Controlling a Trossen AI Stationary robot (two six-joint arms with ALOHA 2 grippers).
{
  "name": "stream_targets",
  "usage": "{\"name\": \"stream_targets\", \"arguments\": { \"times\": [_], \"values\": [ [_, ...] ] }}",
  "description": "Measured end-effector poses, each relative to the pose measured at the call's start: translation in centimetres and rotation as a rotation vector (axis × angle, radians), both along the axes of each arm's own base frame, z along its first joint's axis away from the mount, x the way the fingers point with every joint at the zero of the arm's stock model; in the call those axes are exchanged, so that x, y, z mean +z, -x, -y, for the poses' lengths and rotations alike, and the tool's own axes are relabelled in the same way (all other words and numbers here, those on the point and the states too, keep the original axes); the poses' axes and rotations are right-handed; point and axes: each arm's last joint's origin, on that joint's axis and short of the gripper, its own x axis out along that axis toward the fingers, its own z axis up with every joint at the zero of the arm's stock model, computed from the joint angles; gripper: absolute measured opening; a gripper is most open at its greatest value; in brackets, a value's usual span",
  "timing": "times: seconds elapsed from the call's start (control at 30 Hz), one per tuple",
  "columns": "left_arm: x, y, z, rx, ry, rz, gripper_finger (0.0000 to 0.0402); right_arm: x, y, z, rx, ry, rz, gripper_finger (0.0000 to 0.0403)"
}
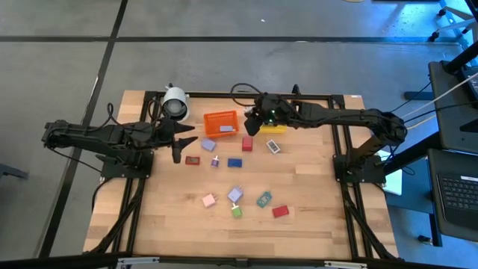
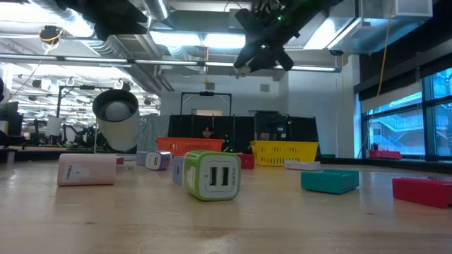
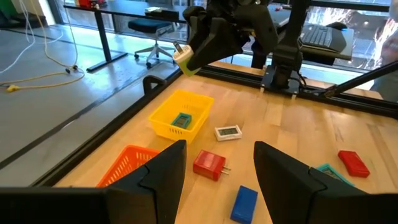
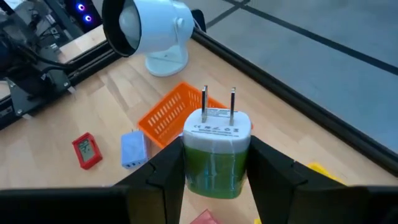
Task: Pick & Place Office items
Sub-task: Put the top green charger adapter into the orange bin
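My right gripper (image 4: 216, 163) is shut on a green and white plug charger (image 4: 216, 140) and hangs in the air between the orange mesh bin (image 1: 222, 123) and the yellow mesh bin (image 1: 272, 128). The low view shows the gripper (image 2: 260, 51) well above the table. My left gripper (image 1: 182, 146) is open and holds nothing, high over the table left of the lilac block (image 1: 208, 144). Small blocks lie flat on the wood: a red one (image 1: 247, 143), a white one (image 1: 274, 146), a blue one (image 1: 234, 162), a pink one (image 1: 209, 200), a teal one (image 1: 264, 199) and a green one (image 1: 237, 212). My right gripper pinches the charger's green body (image 4: 214, 168) between its two fingers, one on each side. The white face with its two metal prongs (image 4: 217, 102) sticks out past the fingertips. The fingers slant down from the table's right side. The charger is lifted clear of the table.
A white cylindrical lamp (image 1: 175, 101) stands on its foot at the far edge, left of the orange bin. The yellow bin holds a teal item (image 3: 181, 120). A black frame rail (image 3: 292, 87) runs along the table's edges. Bare wood lies near the front edge.
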Motion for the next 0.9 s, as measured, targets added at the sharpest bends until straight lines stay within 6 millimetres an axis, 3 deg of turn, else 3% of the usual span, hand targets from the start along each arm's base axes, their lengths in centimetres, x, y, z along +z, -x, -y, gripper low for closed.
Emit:
{"name": "stream_targets", "arguments": {
  "times": [0.47, 0.9],
  "values": [
    [-0.5, -0.7, -0.1, 0.049, -0.022, -0.035, 0.0185, -2.5, -1.7, 3.2, 0.131, -0.099, 0.047, 0.0146],
    [0.3, -2.2, -1.5, 0.17, -0.097, 0.044, 0.0185, -2.0, -2.1, 3.5, 0.218, -0.113, 0.125, 0.0146]
  ]
}}
